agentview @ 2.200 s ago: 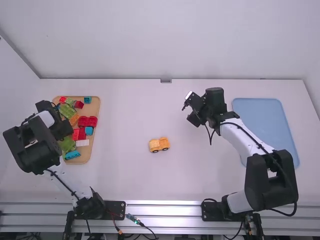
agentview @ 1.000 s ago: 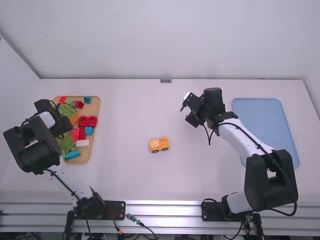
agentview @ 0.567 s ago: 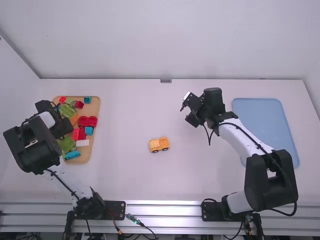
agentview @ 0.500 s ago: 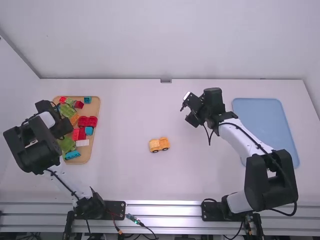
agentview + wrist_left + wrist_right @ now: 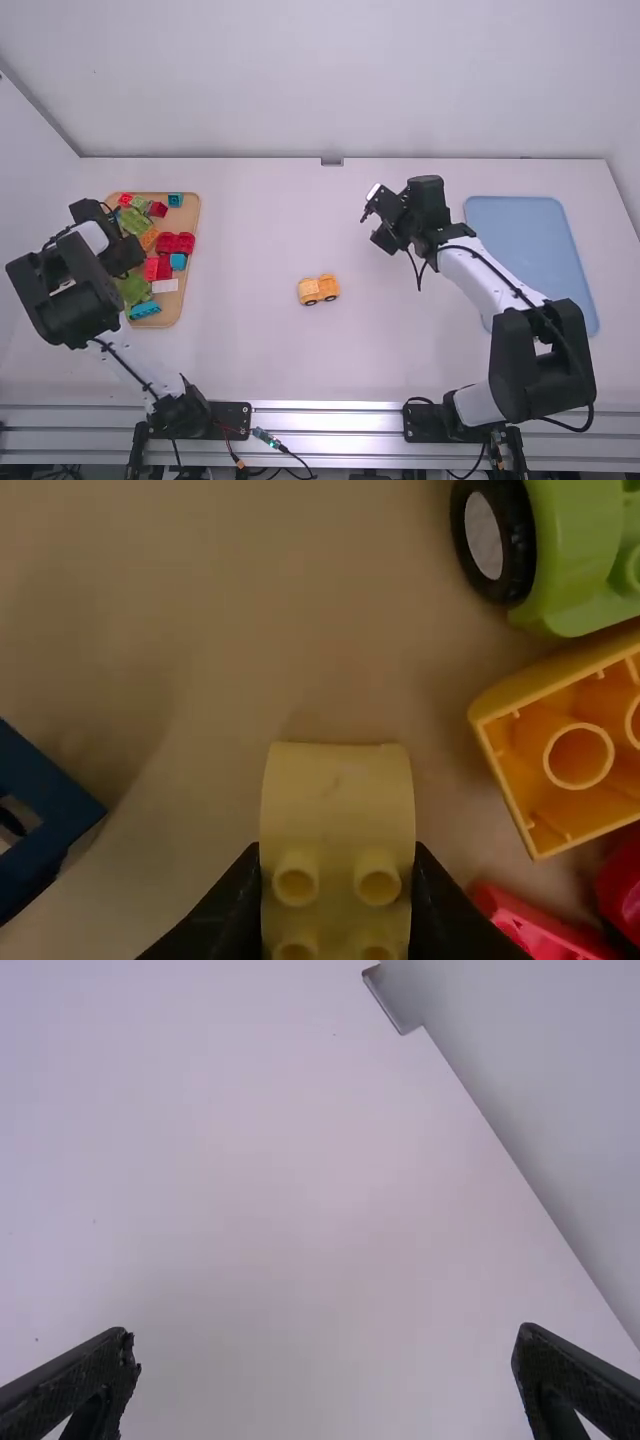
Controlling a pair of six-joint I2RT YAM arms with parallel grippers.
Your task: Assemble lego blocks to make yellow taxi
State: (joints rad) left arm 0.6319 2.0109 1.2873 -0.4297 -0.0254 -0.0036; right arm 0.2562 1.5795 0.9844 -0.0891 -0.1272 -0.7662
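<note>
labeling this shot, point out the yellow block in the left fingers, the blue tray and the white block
yellow block [image 5: 338, 815]: left wrist view, curved side
blue tray [image 5: 530, 255]: high view, bare surface
white block [image 5: 165, 286]: high view, top

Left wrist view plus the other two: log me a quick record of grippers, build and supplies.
left gripper: fingers shut on yellow block, over wooden tray
right gripper: fingers open, nothing between them
build: yellow-orange wheeled piece near mid-table, wheels on
held block: not yet on the build
supplies: loose blocks in red, green, blue, orange and white, on the tray
blue mat: right side of table
</note>
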